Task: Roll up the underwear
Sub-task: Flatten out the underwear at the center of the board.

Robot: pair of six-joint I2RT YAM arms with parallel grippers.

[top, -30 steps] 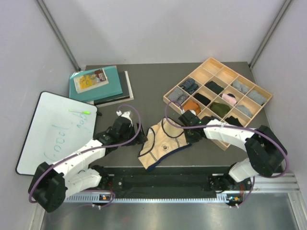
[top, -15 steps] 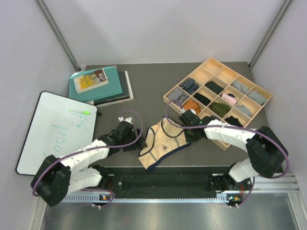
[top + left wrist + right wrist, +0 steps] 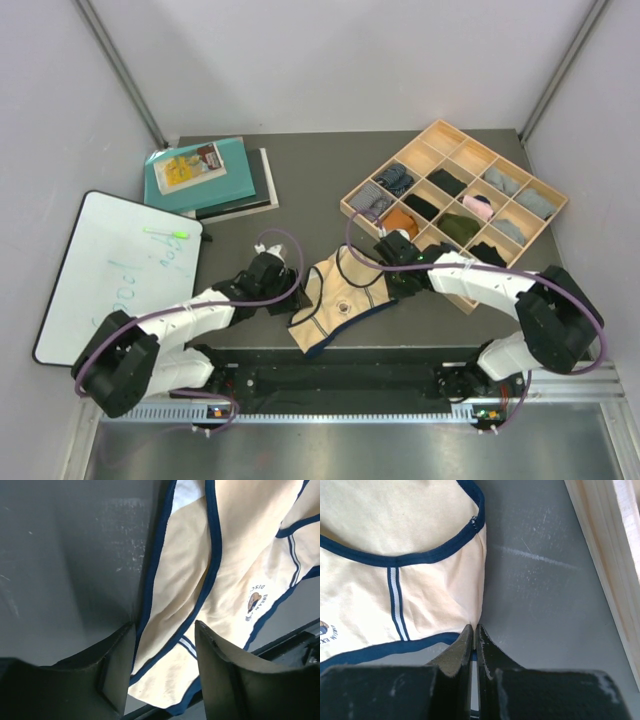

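Near the front edge of the table [image 3: 310, 180], we see the beige pair [image 3: 340, 300] spread flat btwn both grippers. Right gripper [image 3: 474, 629] is pinched tight on its navy-edged right corner. Left gripper [image 3: 164, 630] sits w/ jaws apart, straddling the cloth's left edge. Wooden tray [image 3: 437, 126] is further right.

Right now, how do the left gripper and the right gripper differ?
The left gripper is open, straddling a navy-edged side of the beige underwear. The right gripper is shut, pinching the opposite edge. Both are low over the same garment.
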